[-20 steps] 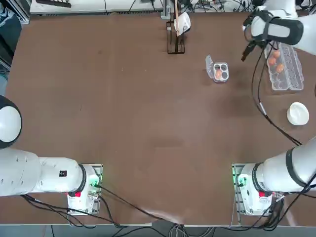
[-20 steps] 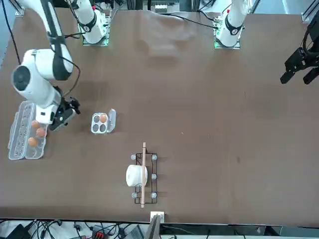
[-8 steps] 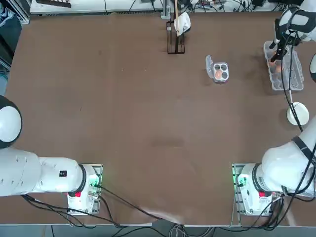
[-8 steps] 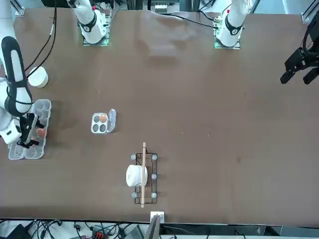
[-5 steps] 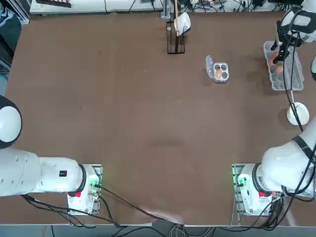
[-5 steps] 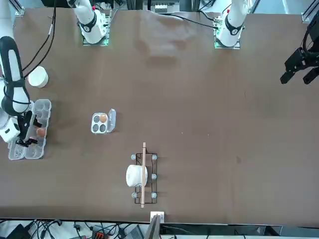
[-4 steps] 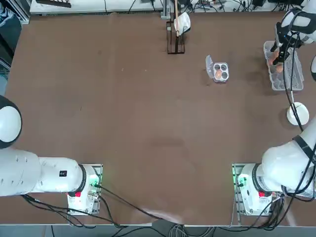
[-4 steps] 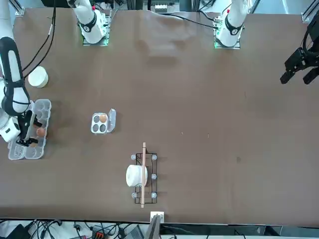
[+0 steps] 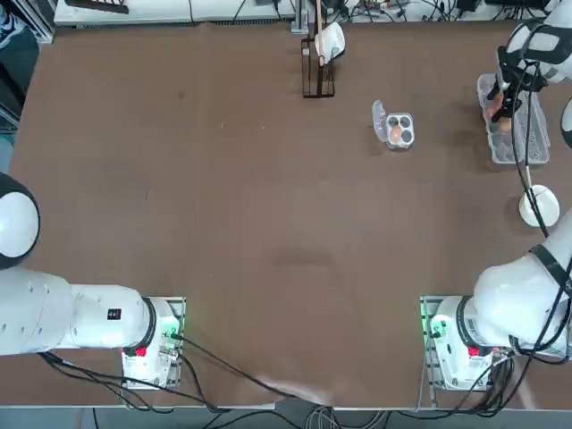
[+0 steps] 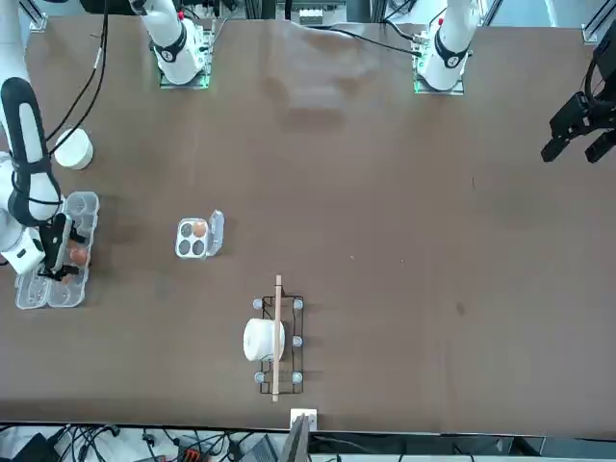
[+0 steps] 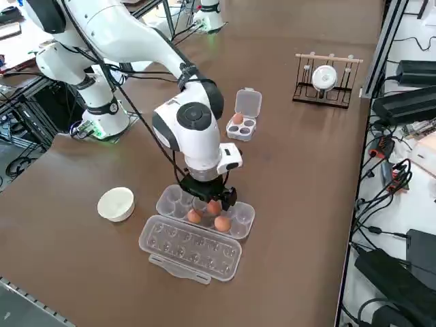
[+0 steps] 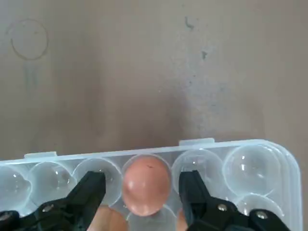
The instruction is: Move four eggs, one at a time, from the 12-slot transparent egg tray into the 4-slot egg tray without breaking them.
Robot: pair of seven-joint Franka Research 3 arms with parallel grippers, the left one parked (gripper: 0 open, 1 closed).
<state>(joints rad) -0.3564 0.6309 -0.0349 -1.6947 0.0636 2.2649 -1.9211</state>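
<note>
The right wrist view shows an orange-brown egg (image 12: 147, 185) sitting in a cup of the long clear egg tray (image 12: 250, 163), in the row along the tray's edge. The right arm's tool (image 12: 144, 192) straddles that egg: one black finger stands on each side of it, with a sliver of clear plastic showing between each fingertip and the shell, so the fingers are apart and not pressed on the egg. Parts of two more eggs peek out low in that view, behind the fingers.

From the right side view, three eggs lie together in the long tray (image 11: 167, 201): the one between the fingers (image 11: 213, 207), another (image 11: 195, 216) and a third (image 11: 222, 223) in the neighbouring row. The tray's lid (image 11: 191, 248) is folded open flat on the desk beside it. The tool (image 11: 210, 197) points straight down into the tray from the white wrist above.

The small four-cup tray (image 9: 399, 130) sits well apart from the long tray, nearer the middle of the desk's far part in the top view. It holds one egg (image 9: 395, 134) in one cup, and its lid flap (image 9: 379, 115) stands open on one side.

A white round bowl (image 9: 539, 205) rests on the desk near the long tray, on the side toward the robot's base. Farther off, at the desk's (image 9: 268, 223) far edge in the top view, a dark wire rack (image 9: 318, 79) carries a white cup (image 9: 330, 39) and a wooden stick.
</note>
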